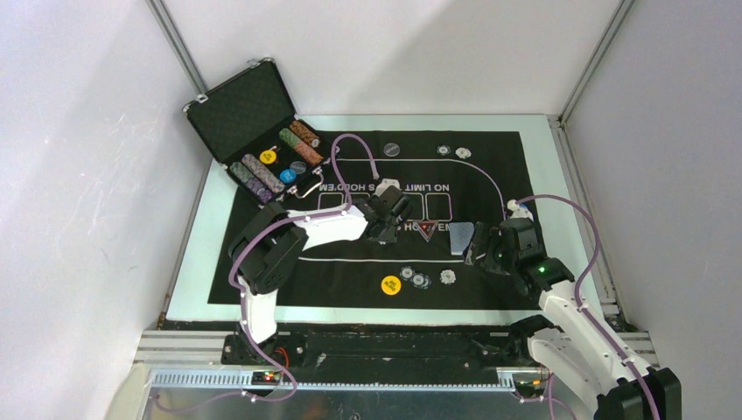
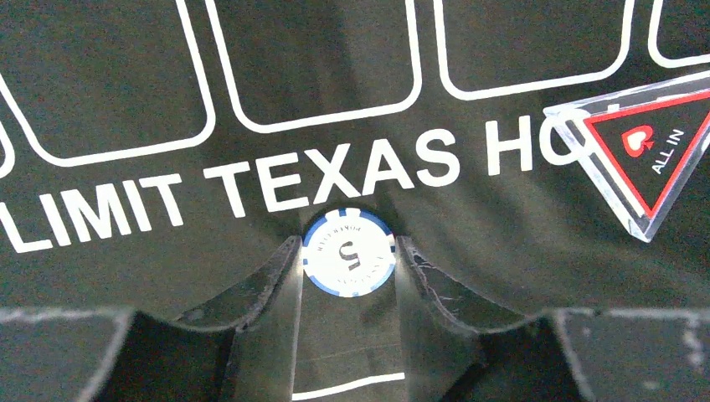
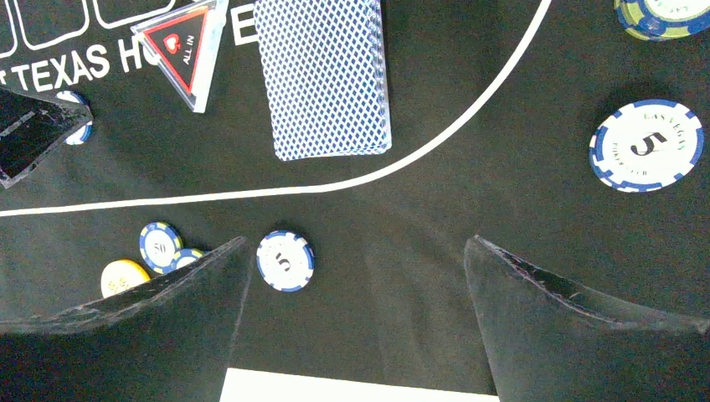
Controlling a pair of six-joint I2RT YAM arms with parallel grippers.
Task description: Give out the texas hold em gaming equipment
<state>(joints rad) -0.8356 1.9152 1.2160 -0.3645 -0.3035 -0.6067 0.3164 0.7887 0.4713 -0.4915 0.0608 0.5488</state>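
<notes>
Left gripper (image 2: 348,243) is straddling a blue-edged poker chip (image 2: 349,255) (perhaps touching; I cannot tell if gripped); right gripper (image 3: 356,241) is hovering, spread wide.

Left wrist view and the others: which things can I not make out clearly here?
- Left wrist view: whether the left gripper pinches the white-and-blue round "5" chip; shadow hides the contact.
- Left wrist view: the red-black triangular "ALL IN" marker; its right corner is cut off by the edge.
- Top view: values of the stacked chips in the open black metal-edged case; too small.
</notes>
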